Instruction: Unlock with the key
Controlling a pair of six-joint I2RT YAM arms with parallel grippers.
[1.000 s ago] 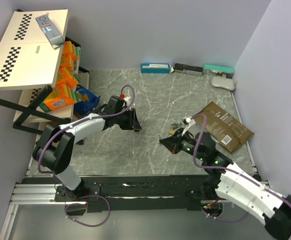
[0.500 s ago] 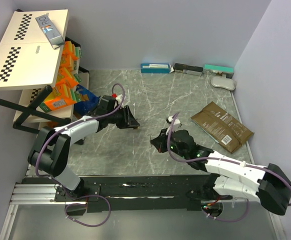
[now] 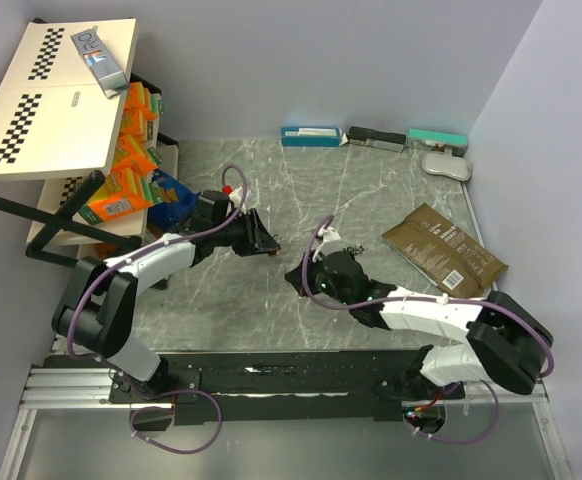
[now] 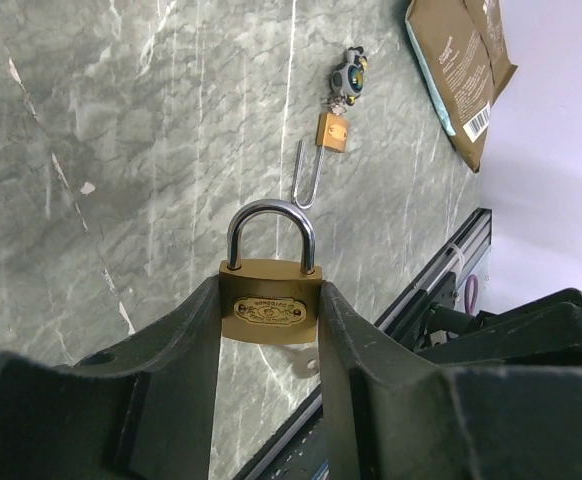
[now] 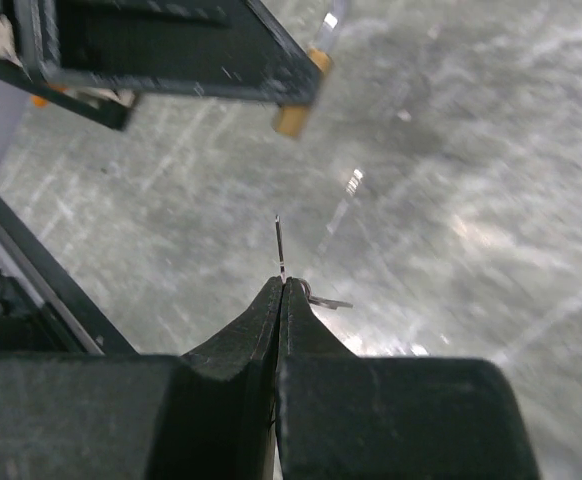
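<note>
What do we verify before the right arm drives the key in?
1. Left claw clamping the padlock: ok, body squeezed between both fingers.
2. Its shackle shut: ok, both legs seated in the body.
3. Right claw pinching the key: ok, blade sticks out past the tips.
4. Blade tip at the padlock: not ok, an open gap lies between them.
5. Keyhole turned toward the key: cannot tell, right wrist view is blurred.
</note>
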